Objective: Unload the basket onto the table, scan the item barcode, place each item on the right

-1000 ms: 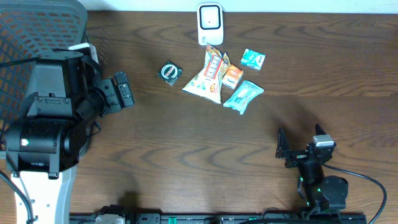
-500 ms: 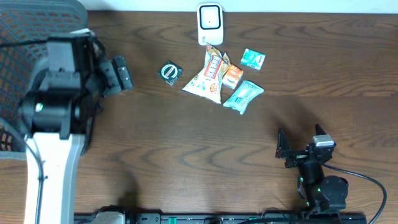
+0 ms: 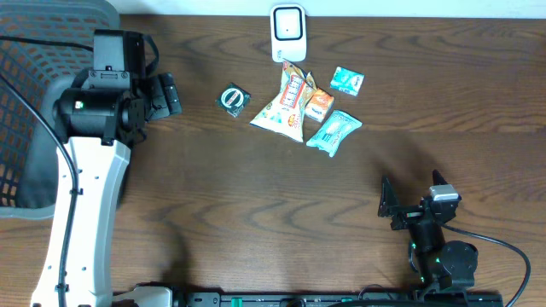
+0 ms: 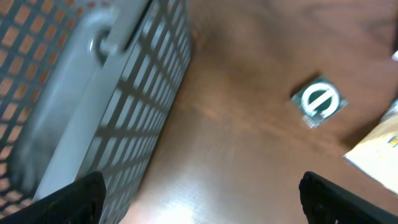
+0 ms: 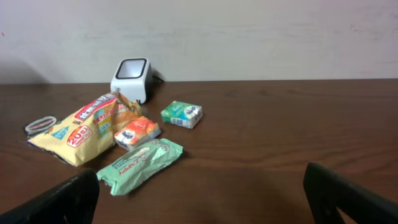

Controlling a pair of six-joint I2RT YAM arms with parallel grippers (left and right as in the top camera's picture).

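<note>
Overhead: left hand (image 3: 168,94) raised over worktop (image 3: 256,205) far-left, fingers apart, empty. Right hand (image 3: 409,198) low near front-right, apart, empty. Snacks (image 3: 290,102) beside scanner (image 3: 287,32); barcodes unreadable.

Dark brown wooden table (image 3: 256,196) with wavy grain, filling nearly the whole overhead view and running to a far edge against a plain pale wall (image 5: 249,37). Faint shadow on that wall at its far left. Soft glare on the wood near the left side. Grey plastic basket with grid sides at the far left, standing on the table. Black rail (image 3: 299,298) along the near edge.
</note>
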